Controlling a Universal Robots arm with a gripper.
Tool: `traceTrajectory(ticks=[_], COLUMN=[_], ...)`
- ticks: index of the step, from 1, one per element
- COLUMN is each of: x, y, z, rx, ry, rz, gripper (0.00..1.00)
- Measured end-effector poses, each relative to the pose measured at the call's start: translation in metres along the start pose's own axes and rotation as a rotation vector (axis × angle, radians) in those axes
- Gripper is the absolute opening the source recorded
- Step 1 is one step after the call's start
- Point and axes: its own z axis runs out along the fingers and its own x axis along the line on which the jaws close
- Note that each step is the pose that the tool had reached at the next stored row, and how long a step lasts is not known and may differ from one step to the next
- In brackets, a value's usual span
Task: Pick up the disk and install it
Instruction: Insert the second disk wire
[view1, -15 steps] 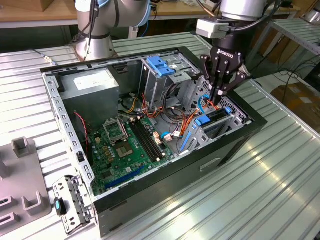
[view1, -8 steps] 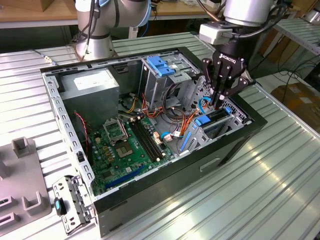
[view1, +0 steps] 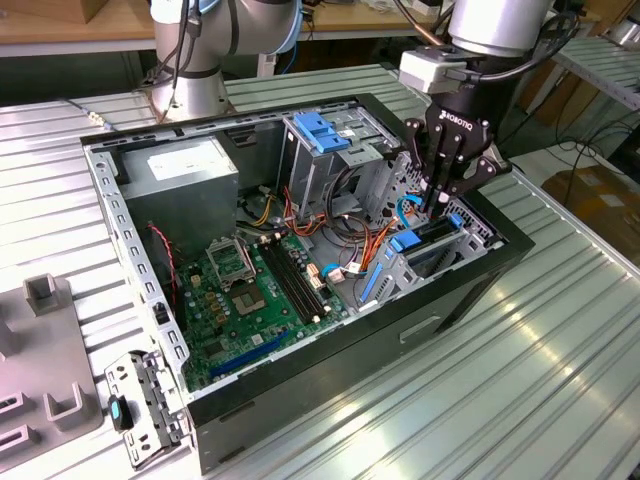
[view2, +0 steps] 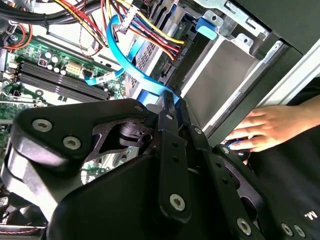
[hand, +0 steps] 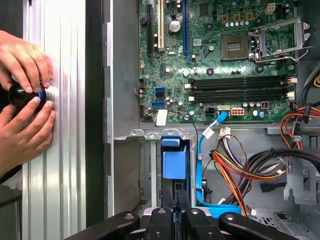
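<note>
The gripper (view1: 437, 205), fingers pressed together, reaches into the case's drive bay (view1: 425, 250); the disk is mostly hidden.

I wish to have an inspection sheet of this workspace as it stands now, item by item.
Surface: ribbed metal table; open computer case lies on it.
Job's things: the disk stands on edge in the drive bay, blue rails at its sides.
Clutter: grey fixtures and a metal bracket beside the case.
Grippers: the hand is above the bay, apparently shut on the disk's upper edge.
Cables: blue data cable and coloured power wires loose near the bay.
Surroundings: person's hands on a black knob; cardboard boxes.
</note>
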Motion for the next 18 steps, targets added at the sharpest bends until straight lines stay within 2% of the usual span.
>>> traceTrajectory(ticks=[3, 4, 5, 6, 7, 9, 10, 11, 17, 18], x=[0.0002, 0.0002, 0.0007, 0.0011, 0.0018, 0.0033, 0.0047, 0.0061, 0.0092, 0.0101], y=[0.0001, 0.0001, 0.0003, 0.0004, 0.0004, 0.0003, 0.0003, 0.0004, 0.001, 0.001], z=[-0.0001, 0.0001, 0.0003, 0.0003, 0.0006, 0.0008, 0.0013, 0.002, 0.0039, 0.0049], rx=[0.0, 0.0002, 0.0013, 0.0023, 0.0033, 0.0044, 0.0052, 0.0071, 0.0146, 0.0163], ry=[-0.0023, -0.0058, -0.0147, -0.0271, -0.0519, -0.0814, -0.0899, -0.0918, -0.0923, -0.0951], rz=[0.0, 0.0, 0.0, -0.001, -0.002, -0.004, -0.005, -0.006, -0.01, -0.013], gripper=[0.16, 0.16, 0.16, 0.16, 0.16, 0.16, 0.16, 0.16, 0.16, 0.16])
